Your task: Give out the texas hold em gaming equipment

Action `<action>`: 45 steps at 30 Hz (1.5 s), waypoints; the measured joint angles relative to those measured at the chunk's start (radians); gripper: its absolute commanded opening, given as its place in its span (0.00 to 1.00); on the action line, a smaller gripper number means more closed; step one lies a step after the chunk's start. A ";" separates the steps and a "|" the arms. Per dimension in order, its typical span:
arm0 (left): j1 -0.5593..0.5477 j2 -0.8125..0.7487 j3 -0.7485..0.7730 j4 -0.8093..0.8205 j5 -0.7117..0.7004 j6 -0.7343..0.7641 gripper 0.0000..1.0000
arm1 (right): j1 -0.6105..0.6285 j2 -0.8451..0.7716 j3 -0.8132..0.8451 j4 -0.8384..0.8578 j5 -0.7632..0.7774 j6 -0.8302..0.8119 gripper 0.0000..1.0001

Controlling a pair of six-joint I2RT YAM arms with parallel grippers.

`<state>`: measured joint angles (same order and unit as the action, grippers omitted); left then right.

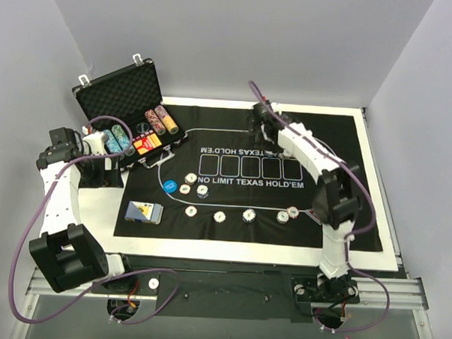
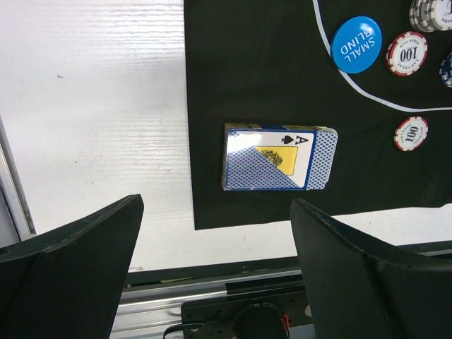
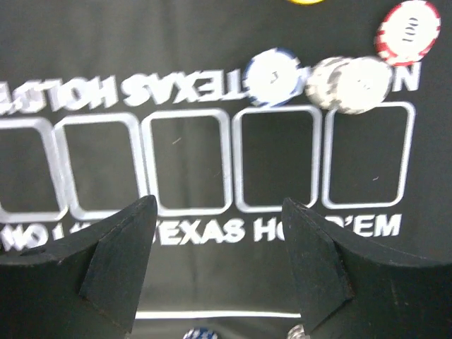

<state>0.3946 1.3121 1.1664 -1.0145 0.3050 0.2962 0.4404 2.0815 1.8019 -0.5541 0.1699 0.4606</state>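
Blue-backed playing-card deck [image 2: 280,158] lies flat in the near-left corner of the black felt mat [image 2: 247,63], its long axis parallel to the mat's near edge. Left tool [image 2: 215,212] and right tool [image 3: 219,205] gape wide, holding nothing.

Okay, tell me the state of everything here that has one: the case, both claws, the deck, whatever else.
Case: open, lid up.
Left claw: open, empty.
Right claw: open, empty.
Deck: lying flat on the mat, ace side up.
Small blind button: lying label up.
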 measured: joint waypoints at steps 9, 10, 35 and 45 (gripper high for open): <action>0.000 -0.009 -0.011 0.000 0.011 0.000 0.97 | 0.348 -0.335 -0.513 0.118 0.013 0.042 0.68; 0.000 -0.011 -0.011 0.000 0.011 0.000 0.97 | 0.367 -0.336 -0.553 0.121 0.017 0.051 0.69; 0.000 -0.024 -0.014 0.000 0.014 0.001 0.97 | 0.444 -0.349 -0.729 0.206 0.042 0.148 0.50; 0.000 -0.024 -0.014 0.000 0.014 0.002 0.97 | 0.442 -0.349 -0.737 0.215 0.054 0.148 0.52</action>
<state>0.3946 1.2881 1.1522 -1.0149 0.3187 0.2977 0.8822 1.7321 1.0645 -0.3389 0.2237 0.6083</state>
